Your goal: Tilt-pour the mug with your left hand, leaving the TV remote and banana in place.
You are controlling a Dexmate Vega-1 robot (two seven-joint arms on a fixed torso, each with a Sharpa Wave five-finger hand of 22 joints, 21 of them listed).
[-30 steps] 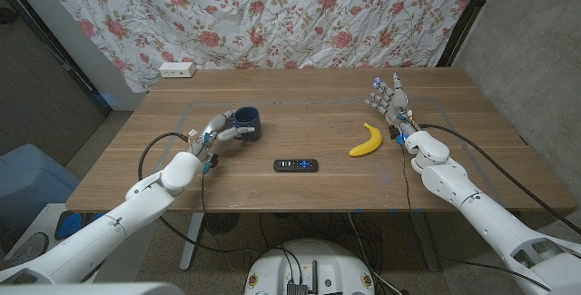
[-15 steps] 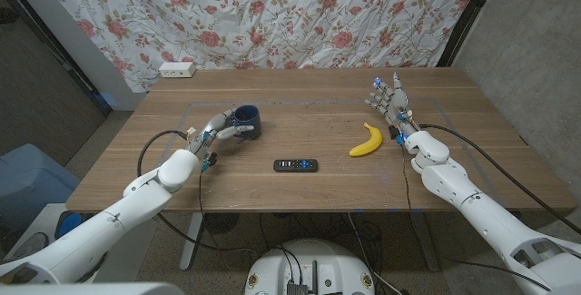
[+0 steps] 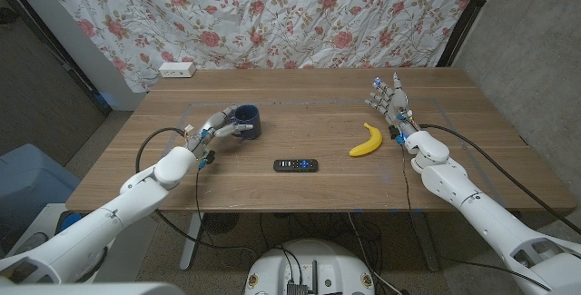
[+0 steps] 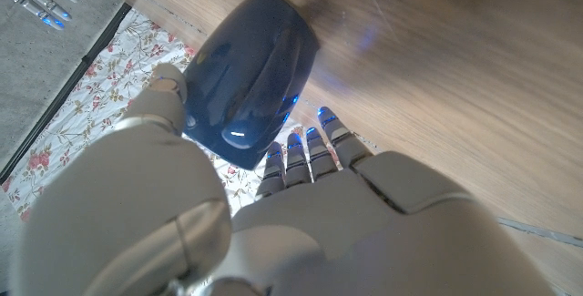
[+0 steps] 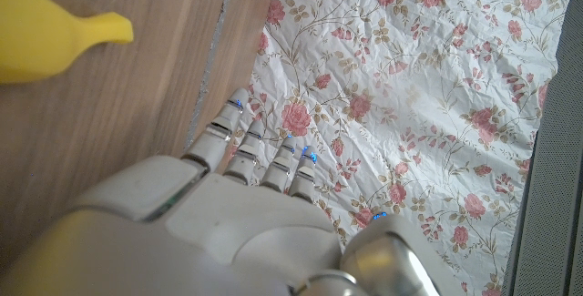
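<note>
**Wooden table and what sits on it**

A wooden table [image 3: 318, 181] stands before a flowered curtain. A dark blue mug [image 3: 249, 120] sits left of centre. A black TV remote [image 3: 296, 164] lies near the middle. A yellow banana [image 3: 367, 141] lies to its right. A white box [image 3: 177, 70], possibly a power strip, rests at the far left corner.

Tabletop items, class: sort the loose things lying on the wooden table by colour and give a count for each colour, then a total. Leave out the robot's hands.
Dark blue: 1, the mug
Black: 1, the TV remote
Yellow: 1, the banana
White: 1, the power strip at the far edge
Total: 4
</note>
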